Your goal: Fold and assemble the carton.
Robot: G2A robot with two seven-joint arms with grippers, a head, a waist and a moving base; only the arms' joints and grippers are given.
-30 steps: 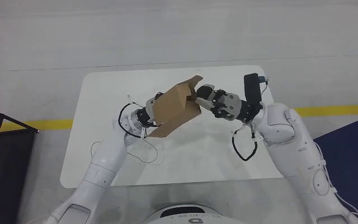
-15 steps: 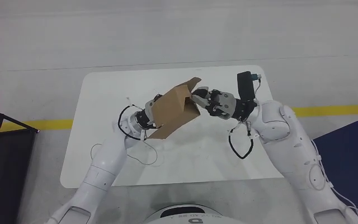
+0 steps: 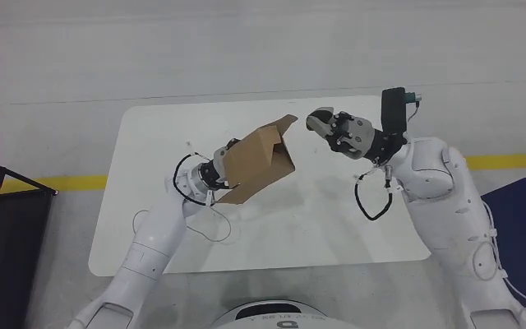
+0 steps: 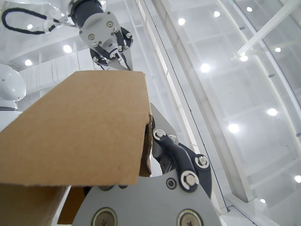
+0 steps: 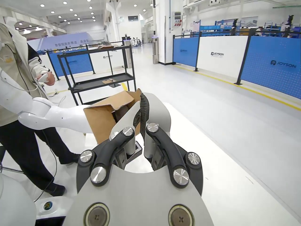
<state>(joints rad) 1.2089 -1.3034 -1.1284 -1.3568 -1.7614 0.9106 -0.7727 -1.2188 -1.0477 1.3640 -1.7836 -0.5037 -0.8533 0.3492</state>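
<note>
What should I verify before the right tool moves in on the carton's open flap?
1. Left tool clamped on the brown cardboard carton: ok.
2. Right tool apart from the carton: ok, gap visible from above.
3. Right tool open to take a flap: not ok, its fingers are shut.
4. End flap folded in: not ok, it sticks out.
5. Carton lifted off the white table: ok.

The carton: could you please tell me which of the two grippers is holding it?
The left gripper holds the carton, shut on one of its panels. The right gripper is shut on nothing and sits apart from the carton.
</note>
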